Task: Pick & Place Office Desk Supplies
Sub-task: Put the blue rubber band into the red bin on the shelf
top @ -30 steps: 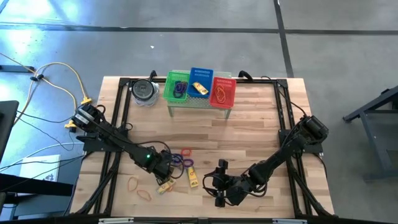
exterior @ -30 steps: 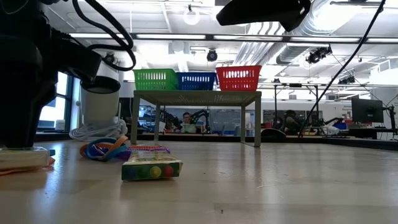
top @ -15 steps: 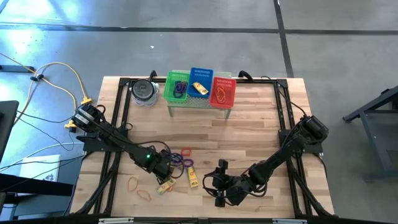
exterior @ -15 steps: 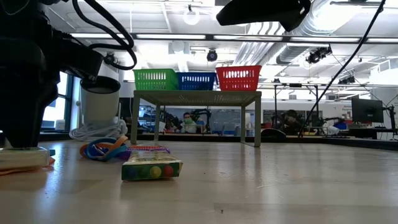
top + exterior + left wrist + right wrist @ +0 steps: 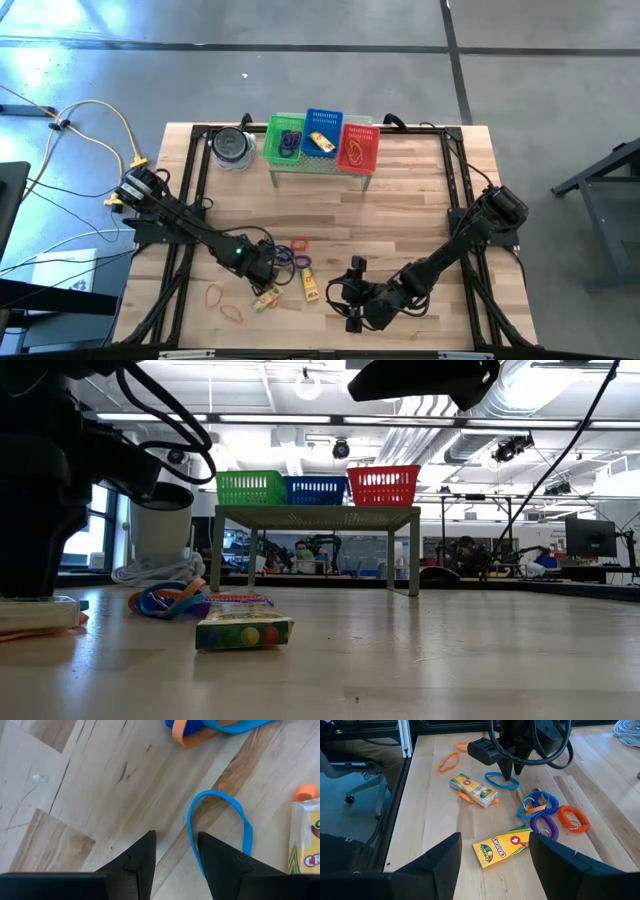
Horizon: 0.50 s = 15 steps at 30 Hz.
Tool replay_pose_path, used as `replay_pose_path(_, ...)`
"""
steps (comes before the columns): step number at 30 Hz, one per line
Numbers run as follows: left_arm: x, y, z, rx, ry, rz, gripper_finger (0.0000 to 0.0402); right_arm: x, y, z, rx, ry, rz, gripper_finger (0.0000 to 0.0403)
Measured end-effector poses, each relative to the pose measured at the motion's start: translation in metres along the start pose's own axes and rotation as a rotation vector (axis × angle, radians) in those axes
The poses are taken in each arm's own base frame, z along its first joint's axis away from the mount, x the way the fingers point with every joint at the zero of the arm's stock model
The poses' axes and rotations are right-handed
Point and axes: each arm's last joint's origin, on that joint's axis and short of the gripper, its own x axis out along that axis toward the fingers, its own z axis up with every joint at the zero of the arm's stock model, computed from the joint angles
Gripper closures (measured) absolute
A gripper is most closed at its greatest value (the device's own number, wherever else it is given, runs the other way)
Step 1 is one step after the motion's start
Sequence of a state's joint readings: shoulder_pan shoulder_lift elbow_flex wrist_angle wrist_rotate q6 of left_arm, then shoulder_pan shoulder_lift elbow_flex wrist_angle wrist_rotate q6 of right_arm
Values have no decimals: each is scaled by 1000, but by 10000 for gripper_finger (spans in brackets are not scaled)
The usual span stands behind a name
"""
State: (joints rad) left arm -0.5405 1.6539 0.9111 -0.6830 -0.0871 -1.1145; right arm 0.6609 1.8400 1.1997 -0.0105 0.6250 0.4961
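Observation:
Loose supplies lie near the table's front left. There is a blue band loop [image 5: 220, 827], a tangle of blue, purple and orange coil loops [image 5: 542, 810], two crayon boxes [image 5: 502, 847] [image 5: 472, 790] and orange bands [image 5: 222, 302]. My left gripper [image 5: 176, 852] points straight down at the blue band [image 5: 502, 781] and is open. One finger stands inside the loop and the other outside. My right gripper [image 5: 495, 865] hovers open near the front edge with nothing between its fingers. My left gripper comes from above with its fingertips astride one long side of the blue band [image 5: 192, 837], which lies flat on the table. Whether the fingertips touch the band I cannot tell.
At the table's far side, green [image 5: 285, 140], blue [image 5: 322, 130] and red [image 5: 359, 147] mesh baskets sit on a small stand, each with items inside. A round grey tin [image 5: 232, 146] stands to their left. The middle of the table is bare wood.

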Motion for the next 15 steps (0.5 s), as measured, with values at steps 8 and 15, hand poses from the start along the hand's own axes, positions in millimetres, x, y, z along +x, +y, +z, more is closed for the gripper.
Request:
replay_pose_path(8,28,0,-5,64,94,97,273,0,0,0,4,0,0,182)
replay_pose_path(15,28,-2,-6,82,83,89,346,0,0,0,4,0,0,182)
